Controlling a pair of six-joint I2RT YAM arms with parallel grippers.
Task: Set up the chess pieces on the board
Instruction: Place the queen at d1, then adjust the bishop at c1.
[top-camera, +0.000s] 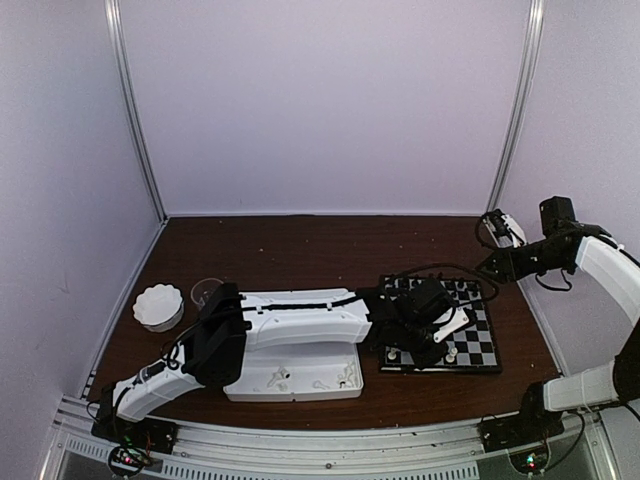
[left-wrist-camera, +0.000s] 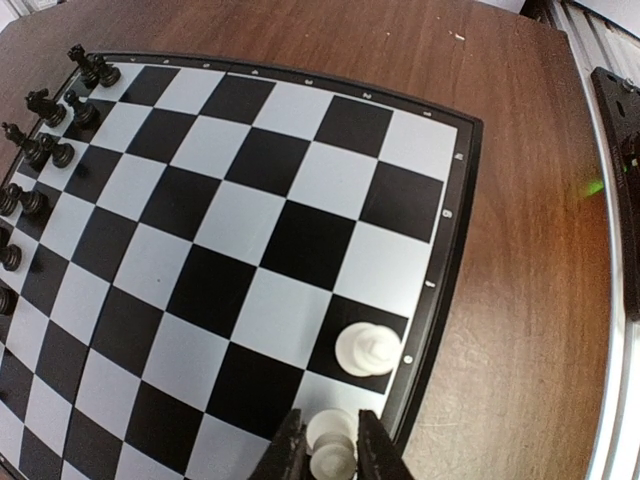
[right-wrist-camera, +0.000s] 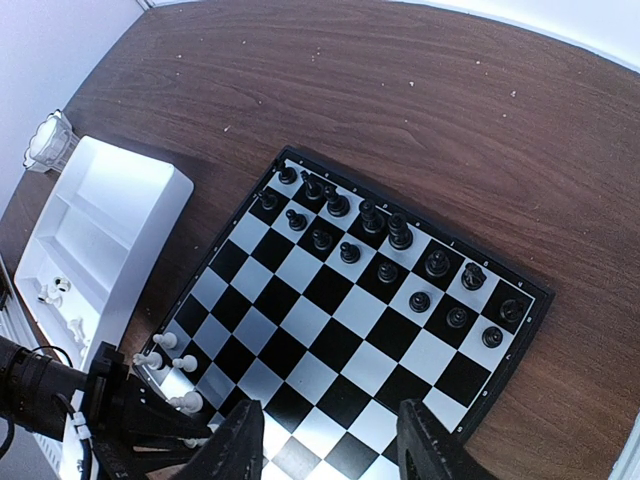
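The board lies at the right of the table. In the right wrist view, black chess pieces fill the two far rows of the board, and a few white pieces stand at its near left corner. My left gripper is shut on a white piece over a square midway along the near rim. Another white piece stands on the black square beside it. My right gripper is open and empty, held high over the board's right side.
A white three-compartment tray with loose white pieces sits left of the board, under my left arm. A white ribbed lid and a small clear cup stand at the far left. The enclosure walls are close.
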